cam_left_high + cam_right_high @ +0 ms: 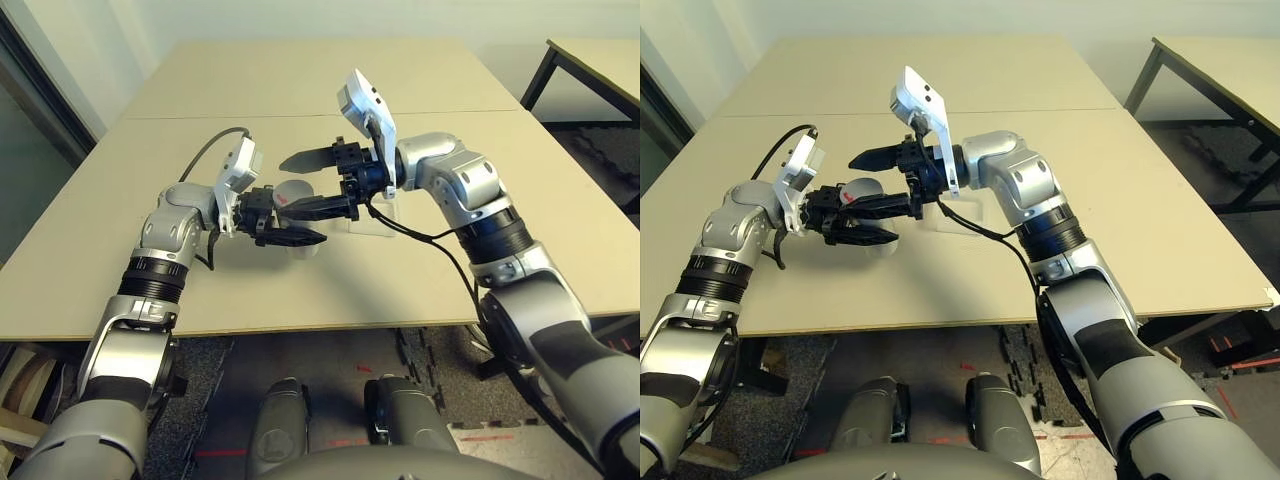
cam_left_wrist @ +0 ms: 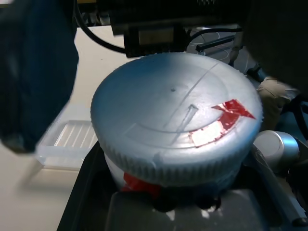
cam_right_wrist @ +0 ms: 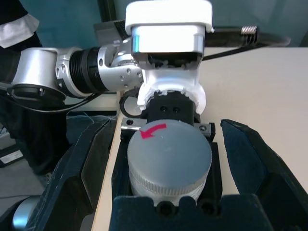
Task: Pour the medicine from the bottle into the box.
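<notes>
1 grey ribbed cap with a red arrow tops the bottle (image 3: pixel 168 161).

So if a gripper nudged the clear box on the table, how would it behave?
The box looks thin, shallow and see-through, so it is probably light and would slide easily on the smooth table. Lying flat and low, it seems unlikely to tip. Its thin walls may flex if squeezed.

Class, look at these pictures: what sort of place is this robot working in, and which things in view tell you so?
Probably a robotics lab or workshop: plain beige tables pushed together, a second black-legged table nearby, and dark interlocking floor mats beneath.
</notes>
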